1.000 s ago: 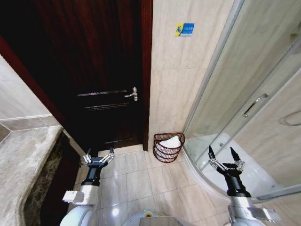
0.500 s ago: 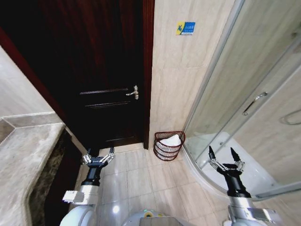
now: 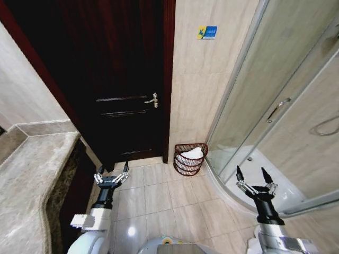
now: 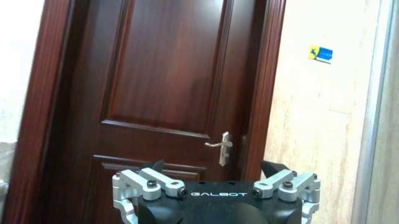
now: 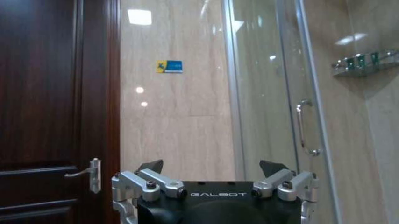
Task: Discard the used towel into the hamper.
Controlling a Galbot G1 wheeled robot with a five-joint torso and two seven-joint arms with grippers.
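Hamper point(image 3: 190, 159): round reddish-brown open-weave basket, far floor corner, right of dark door point(image 3: 116, 79).
Towel point(image 3: 193, 154): white, crumpled inside.
Left gripper point(image 3: 112, 176): spread, empty.
Right gripper point(image 3: 256, 180): spread, empty.

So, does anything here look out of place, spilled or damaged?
A white towel lies on the floor by the right arm. The hamper stands upright on the floor tiles by the wall, with a white towel inside it. Nothing is spilled. The door is shut. The left gripper and right gripper are open and empty.
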